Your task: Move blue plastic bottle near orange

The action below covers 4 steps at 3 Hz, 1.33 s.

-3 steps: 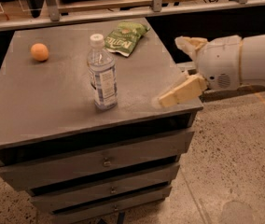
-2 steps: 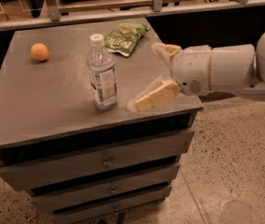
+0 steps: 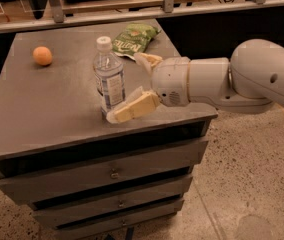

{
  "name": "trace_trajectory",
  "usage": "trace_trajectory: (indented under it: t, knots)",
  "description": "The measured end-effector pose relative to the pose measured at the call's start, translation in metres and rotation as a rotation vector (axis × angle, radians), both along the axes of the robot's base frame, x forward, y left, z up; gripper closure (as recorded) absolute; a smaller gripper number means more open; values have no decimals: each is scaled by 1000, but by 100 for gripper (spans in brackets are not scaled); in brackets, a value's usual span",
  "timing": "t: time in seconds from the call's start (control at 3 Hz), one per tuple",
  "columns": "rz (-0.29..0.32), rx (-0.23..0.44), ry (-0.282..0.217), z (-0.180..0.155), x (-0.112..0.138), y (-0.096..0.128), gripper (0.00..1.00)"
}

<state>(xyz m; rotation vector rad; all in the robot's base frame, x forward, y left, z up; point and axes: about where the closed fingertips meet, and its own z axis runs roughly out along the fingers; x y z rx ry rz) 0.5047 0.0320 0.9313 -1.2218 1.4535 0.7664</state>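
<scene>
The blue plastic bottle (image 3: 109, 76), clear with a white cap and a blue-and-white label, stands upright near the middle of the grey cabinet top (image 3: 47, 99). The orange (image 3: 42, 55) lies at the far left of the top, well apart from the bottle. My gripper (image 3: 132, 86) comes in from the right on a white arm. It is open, with one cream finger (image 3: 132, 107) in front of the bottle's base and the other (image 3: 148, 60) behind and to its right. The bottle sits at the mouth of the fingers, not clasped.
A flat green snack bag (image 3: 134, 39) lies at the back of the top, just behind the gripper. The cabinet has several drawers below. A railing and shelf run along the back. Speckled floor lies to the right.
My gripper has moved left across the cabinet top, from beyond its right edge to right beside the bottle. The bottle, orange and bag have not moved.
</scene>
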Motion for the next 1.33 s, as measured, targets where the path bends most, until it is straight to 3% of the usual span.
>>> trace_trajectory:
  t: [0.67,1.33]
  knots:
    - [31,24,25,-21,19,28,0]
    - [32,36,44,-37,37,33,0]
